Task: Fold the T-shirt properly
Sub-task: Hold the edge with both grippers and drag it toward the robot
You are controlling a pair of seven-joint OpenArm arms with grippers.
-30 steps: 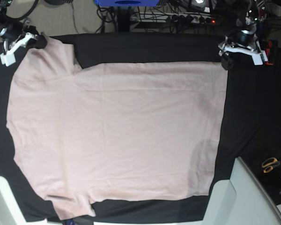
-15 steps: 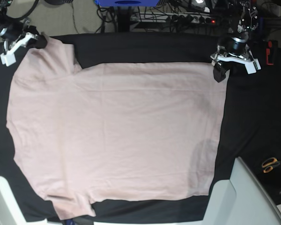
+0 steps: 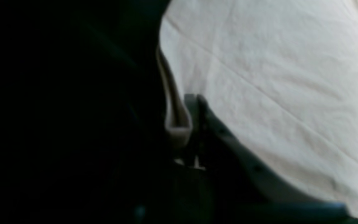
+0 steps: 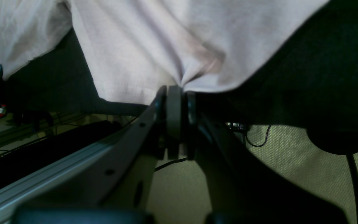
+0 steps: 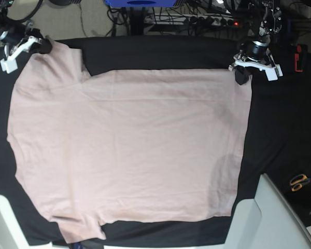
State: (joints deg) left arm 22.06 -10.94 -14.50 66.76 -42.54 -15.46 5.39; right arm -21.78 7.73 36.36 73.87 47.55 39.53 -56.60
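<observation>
On the black cover [image 5: 280, 129], the T-shirt [image 5: 129, 150] lies flat; the right gripper [image 4: 175, 93] pinches its sleeve, the left gripper [image 3: 194, 102] (closed) pinches its hem corner.

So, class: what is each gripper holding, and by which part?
Right gripper: shut on the T-shirt, at the sleeve edge. Left gripper: shut at the shirt's hem corner, apparently pinching the fabric there.
</observation>
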